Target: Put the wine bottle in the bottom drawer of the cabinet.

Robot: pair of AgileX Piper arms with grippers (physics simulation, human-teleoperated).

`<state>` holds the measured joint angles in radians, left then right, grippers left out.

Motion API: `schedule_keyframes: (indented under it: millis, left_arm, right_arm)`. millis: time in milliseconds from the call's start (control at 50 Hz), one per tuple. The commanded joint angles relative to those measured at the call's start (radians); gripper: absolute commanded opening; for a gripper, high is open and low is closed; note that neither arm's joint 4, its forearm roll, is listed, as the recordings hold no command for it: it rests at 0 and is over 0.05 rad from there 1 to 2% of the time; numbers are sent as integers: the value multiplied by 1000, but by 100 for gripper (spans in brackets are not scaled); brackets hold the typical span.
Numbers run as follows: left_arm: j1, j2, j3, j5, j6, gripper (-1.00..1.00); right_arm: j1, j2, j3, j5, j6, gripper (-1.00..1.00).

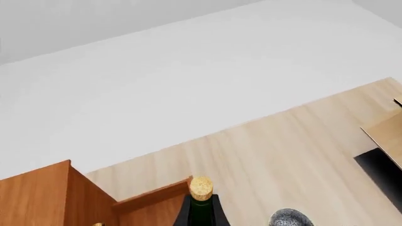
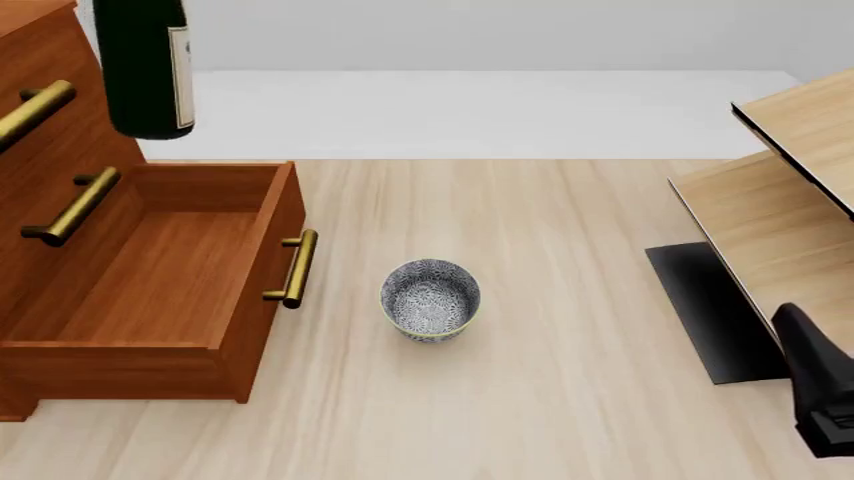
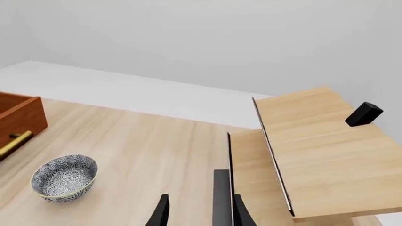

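The wine bottle (image 2: 142,68) hangs upright in the air at the far left, over the back of the open bottom drawer (image 2: 150,268) of the cabinet (image 2: 38,60). Only its dark green lower body and pale label show in the front view. In the left wrist view its cork (image 1: 201,186) and neck stand between the dark fingers of my left gripper (image 1: 201,213), which is shut on the neck. The drawer is pulled out, and its brass handle (image 2: 294,268) faces the table's middle. My right gripper (image 3: 201,212) is open and empty, low at the near right, far from the bottle.
A blue-patterned bowl (image 2: 430,298) stands on the table just right of the drawer's handle. A pale wooden rack (image 2: 781,200) with a black mat (image 2: 714,310) beneath it fills the right side. My right arm (image 2: 821,390) is at the near right corner.
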<state>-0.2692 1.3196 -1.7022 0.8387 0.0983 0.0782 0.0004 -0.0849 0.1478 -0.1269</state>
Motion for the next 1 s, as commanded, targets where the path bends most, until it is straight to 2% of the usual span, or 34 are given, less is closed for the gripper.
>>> schedule_keyframes:
  millis: [20,300,320,360,400,1000]
  left_arm:
    - [27,12,33,-12,-7,-100]
    - [56,28,104,-55,-6,-100]
    - [70,25,117,-70,25,-100]
    - [69,29,122,-70,-22,-100]
    - [73,16,158,-93,11,-100]
    - [106,-13,314,-185,-41,-100]
  right_arm:
    - [2,0,5,-1,0,100]
    - [7,0,12,0,1,100]
    - [7,0,12,1,1,100]
    - [8,0,12,1,2,100]
    - [7,0,13,1,1,100]
    - [17,0,20,1,-3,100]
